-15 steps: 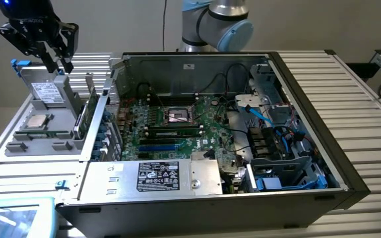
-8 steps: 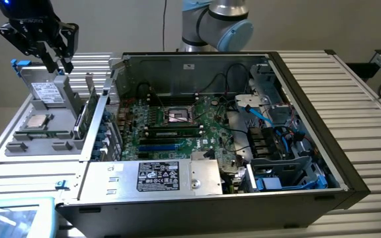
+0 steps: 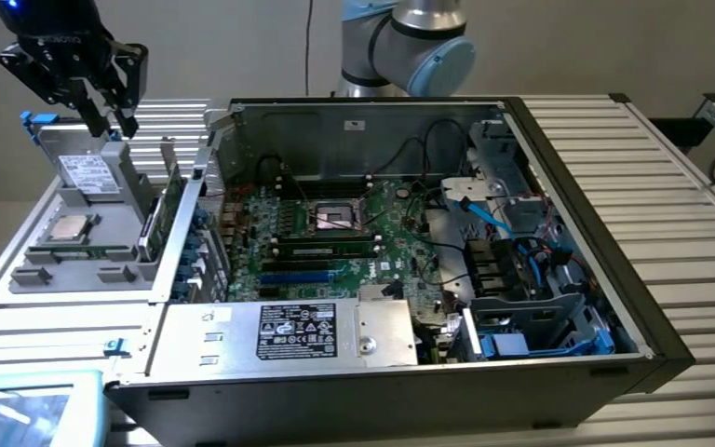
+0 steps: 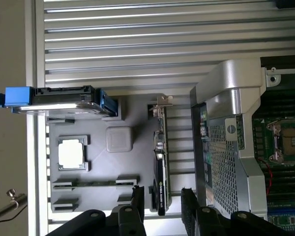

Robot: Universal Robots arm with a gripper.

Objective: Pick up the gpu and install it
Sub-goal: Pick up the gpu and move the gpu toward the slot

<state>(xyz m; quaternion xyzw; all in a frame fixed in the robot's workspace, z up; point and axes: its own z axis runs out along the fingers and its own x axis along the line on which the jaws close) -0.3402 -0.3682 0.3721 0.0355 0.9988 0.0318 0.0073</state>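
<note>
Silver ribbed counter (image 3: 693,242) carries an open black computer case (image 3: 395,400) lying on its side, motherboard facing up. Blue expansion slots (image 3: 302,277) show near the board's middle, and cables lie loose toward the exterior view's right. Just beside the case, on the exterior view's left, sits a grey parts tray (image 3: 72,275). It holds a drive (image 3: 85,172) with blue tabs standing upright, the gpu (image 3: 159,219), a processor chip (image 3: 70,226) lying flat, and thin memory sticks (image 4: 96,183) in their cradles. The gpu stands on its long edge in the tray slot nearest the case, with its metal bracket end toward the drive; nothing has lifted it. The tool (image 3: 108,119) hangs well above the tray, empty, jaws part open. In the wrist view the tool (image 4: 162,196) lines up with the card, one finger to each side of the card's line and apart from it. Judged risks: the card sits close to the case's perforated metal wall (image 4: 221,162), so the finger on that side has little room and could strike the wall or jam on the way down. A grip taken near one end could let the thin card tilt or slip. Seating it could foul on the loose cables or on a poorly aligned bracket.
</note>
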